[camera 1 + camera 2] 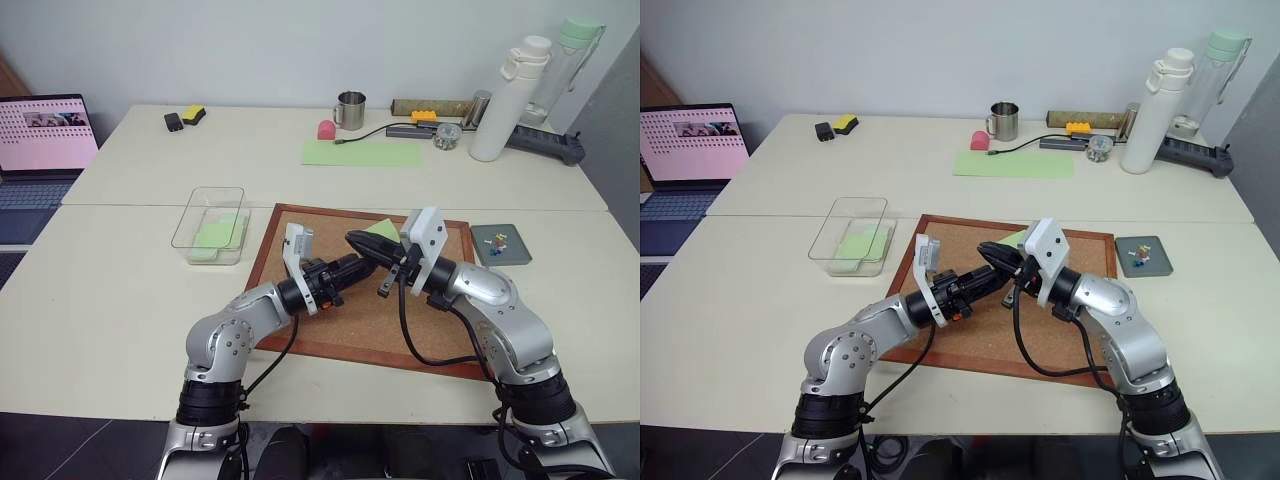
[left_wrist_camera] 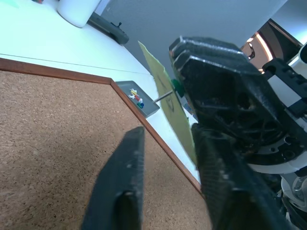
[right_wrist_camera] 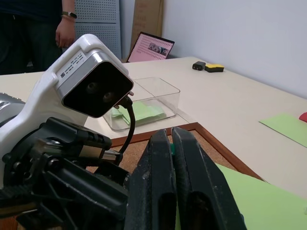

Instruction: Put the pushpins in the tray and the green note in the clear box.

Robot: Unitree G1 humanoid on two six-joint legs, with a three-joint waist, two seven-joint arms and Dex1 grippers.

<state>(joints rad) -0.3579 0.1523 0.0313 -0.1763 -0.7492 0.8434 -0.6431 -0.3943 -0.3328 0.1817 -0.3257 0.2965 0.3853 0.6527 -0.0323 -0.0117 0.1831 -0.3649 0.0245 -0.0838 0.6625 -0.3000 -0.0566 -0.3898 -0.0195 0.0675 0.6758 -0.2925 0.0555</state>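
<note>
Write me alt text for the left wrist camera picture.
The right gripper, shut, holds a green note with a green pushpin through it above the cork board. Beyond the board's corner, the tray holds pushpins.

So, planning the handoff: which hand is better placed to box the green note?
Left, probably. The left hand is beside the green note, and the clear box lies on its side of the cork board. The right hand, holding the note, sits nearer the tray.
</note>
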